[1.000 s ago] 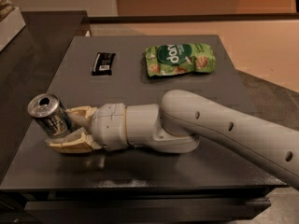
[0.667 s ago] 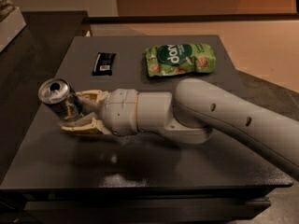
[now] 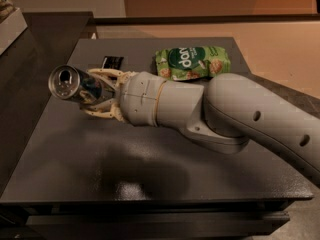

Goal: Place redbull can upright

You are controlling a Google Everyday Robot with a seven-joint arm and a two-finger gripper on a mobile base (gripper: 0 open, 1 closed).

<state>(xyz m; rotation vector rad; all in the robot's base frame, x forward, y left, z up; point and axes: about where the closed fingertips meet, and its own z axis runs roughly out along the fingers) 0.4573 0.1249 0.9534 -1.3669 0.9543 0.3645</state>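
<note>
Gripping the redbull can around its blue-and-silver body, the gripper is hanging above the left side of the dark table, its pale fingers pinching the can from both sides. Over the past second the arm has been carrying the can up and away from the table's near-left edge, and the can is now tipping further over, its silver top and pull-tab facing left and toward the camera. It appears to be clear of the surface, though the can's base is hidden among the fingers. The green snack bag and black wrapper are lying behind, untouched. The lift looks complete; the can is still needing a turn to vertical and a lowering onto the table.
</note>
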